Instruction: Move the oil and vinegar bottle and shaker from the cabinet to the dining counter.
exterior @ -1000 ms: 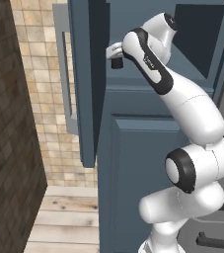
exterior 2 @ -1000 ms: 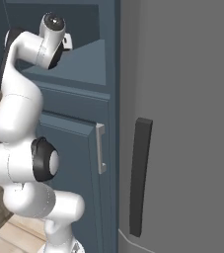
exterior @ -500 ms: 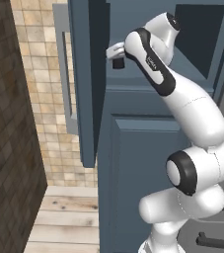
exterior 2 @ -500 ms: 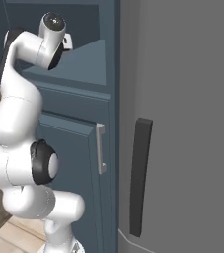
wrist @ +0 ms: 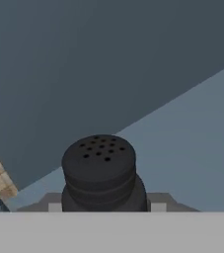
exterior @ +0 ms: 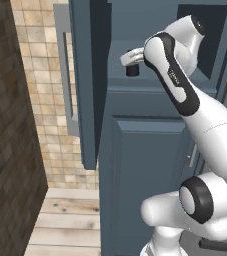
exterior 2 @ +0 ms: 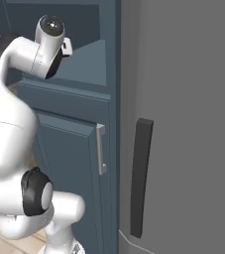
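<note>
Gripper (exterior: pixel 131 64) up at the mouth of the open cabinet (exterior: pixel 150 145), at about 12 to 1 o'clock in the left base view, with the shaker (exterior: pixel 132 69) dark beneath the hand. In the hand view, shaker (wrist: pixel 100 173) at 6 o'clock, perforated top facing the camera, sitting between the fingers low in the frame. Apparently clamped on the shaker, though finger contact hidden at the bottom edge, so grip taken on likelihood rather than plainly seen. Door (exterior: pixel 89 80) swung out at 9 o'clock of the hand, tiled wall (exterior: pixel 40 90) beyond. Step in hand, by judgement: carrying the shaker out of the cabinet, last of two fetches. Bottle and counter not to be placed from here. Next move calls for drawing the hand clear of the cabinet frame and door edge without knocking either, keeping the shaker upright, then turning the base toward the counter.
</note>
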